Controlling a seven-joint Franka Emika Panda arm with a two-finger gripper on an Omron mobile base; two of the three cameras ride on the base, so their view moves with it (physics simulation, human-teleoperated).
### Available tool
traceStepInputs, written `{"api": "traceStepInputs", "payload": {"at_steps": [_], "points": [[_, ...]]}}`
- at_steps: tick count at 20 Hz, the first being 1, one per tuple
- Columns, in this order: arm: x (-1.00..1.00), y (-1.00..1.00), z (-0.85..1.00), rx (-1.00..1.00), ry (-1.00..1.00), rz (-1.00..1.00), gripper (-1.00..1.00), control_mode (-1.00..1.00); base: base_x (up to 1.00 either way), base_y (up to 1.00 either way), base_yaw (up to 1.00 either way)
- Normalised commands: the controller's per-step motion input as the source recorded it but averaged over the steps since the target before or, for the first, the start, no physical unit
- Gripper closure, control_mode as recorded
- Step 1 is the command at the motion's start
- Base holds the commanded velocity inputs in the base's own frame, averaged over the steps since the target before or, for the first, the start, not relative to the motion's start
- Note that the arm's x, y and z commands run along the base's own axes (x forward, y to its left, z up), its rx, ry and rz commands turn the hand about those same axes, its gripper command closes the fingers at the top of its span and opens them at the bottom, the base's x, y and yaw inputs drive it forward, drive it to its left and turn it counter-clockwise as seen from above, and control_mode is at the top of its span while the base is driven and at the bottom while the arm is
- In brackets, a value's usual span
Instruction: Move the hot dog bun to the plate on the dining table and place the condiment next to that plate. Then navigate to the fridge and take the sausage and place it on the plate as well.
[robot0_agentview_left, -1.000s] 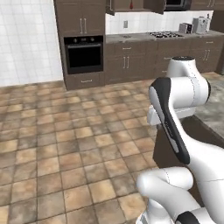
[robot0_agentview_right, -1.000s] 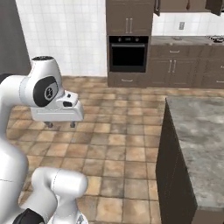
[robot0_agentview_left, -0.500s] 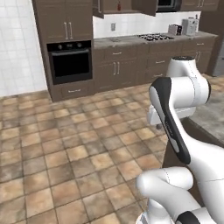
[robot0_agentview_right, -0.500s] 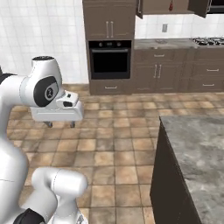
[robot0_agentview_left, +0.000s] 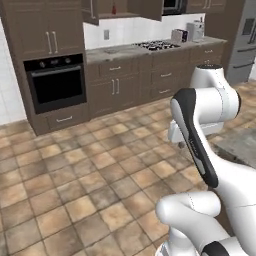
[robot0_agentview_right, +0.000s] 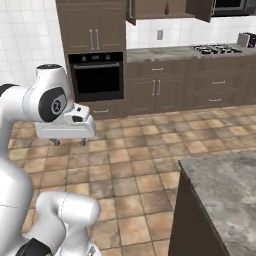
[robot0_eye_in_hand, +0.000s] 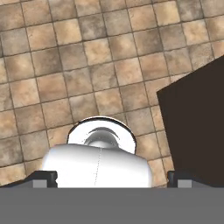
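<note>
My gripper (robot0_agentview_right: 69, 143) hangs open and empty above the tiled floor, held level in front of the arm's shoulder. In the hand view its two fingertips (robot0_eye_in_hand: 44, 179) stand wide apart with nothing between them, and floor tiles, a white part of my own arm and the table's dark side lie beneath. A corner of the dining table's marble top (robot0_agentview_right: 227, 185) shows at the lower right, and its edge (robot0_agentview_left: 241, 144) appears past the arm. The grey steel fridge (robot0_agentview_left: 248, 37) stands at the far right end of the wall counter. The hot dog bun, plate and sausage are out of view.
A built-in black oven (robot0_agentview_left: 54, 82) and brown cabinets line the back wall, with a gas hob (robot0_agentview_left: 157, 45) and a toaster (robot0_agentview_left: 179, 35) on the counter. A small red object (robot0_agentview_right: 166, 8) sits in an open wall cabinet. The table's dark side (robot0_eye_in_hand: 194, 122) borders the open floor.
The whole scene has slid left in both base views, so the base has turned right; the fridge has come into view. The arm keeps its pose and the gripper stays open.
</note>
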Motion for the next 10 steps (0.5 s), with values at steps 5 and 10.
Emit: {"api": "traceStepInputs", "payload": {"at_steps": [5,10], "points": [[0.00,0.00,0.00,0.00,0.00,0.00,-1.00,1.00,1.00,0.42,-0.33],[0.00,0.00,0.00,0.00,0.00,0.00,-1.00,1.00,1.00,0.44,-0.34]]}}
